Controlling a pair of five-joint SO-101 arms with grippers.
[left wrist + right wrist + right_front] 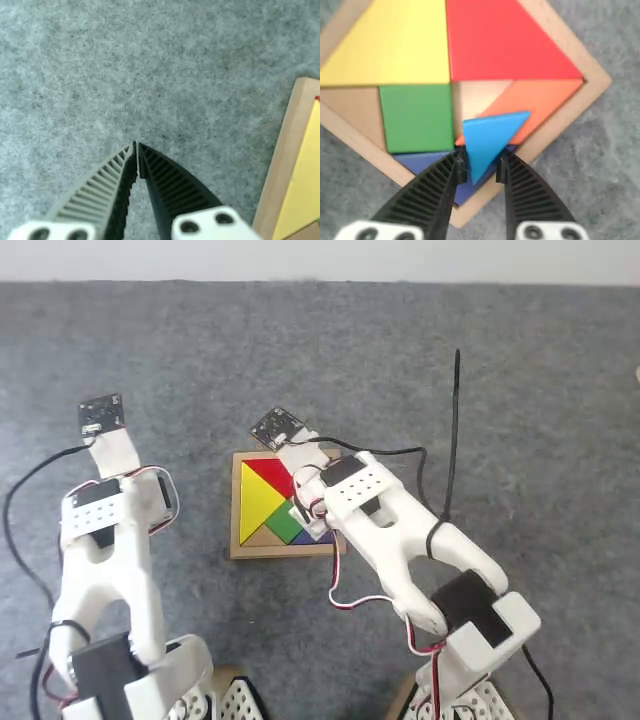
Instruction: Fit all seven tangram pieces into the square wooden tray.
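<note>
My high camera looks down over the whole desk (520, 380), my wrist cameras peer close past the left gripper (136, 146) and right gripper (481, 161), and all three share the tray (236, 510).

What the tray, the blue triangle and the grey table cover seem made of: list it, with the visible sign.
Tray: looks like pale bare wood or fibreboard; matte tan rim, no shine.
Blue triangle: probably painted wood, given flat even colour and crisp edges; plastic cannot be ruled out.
Table cover: grey felt or short carpet; fuzzy, mottled fibres.
</note>
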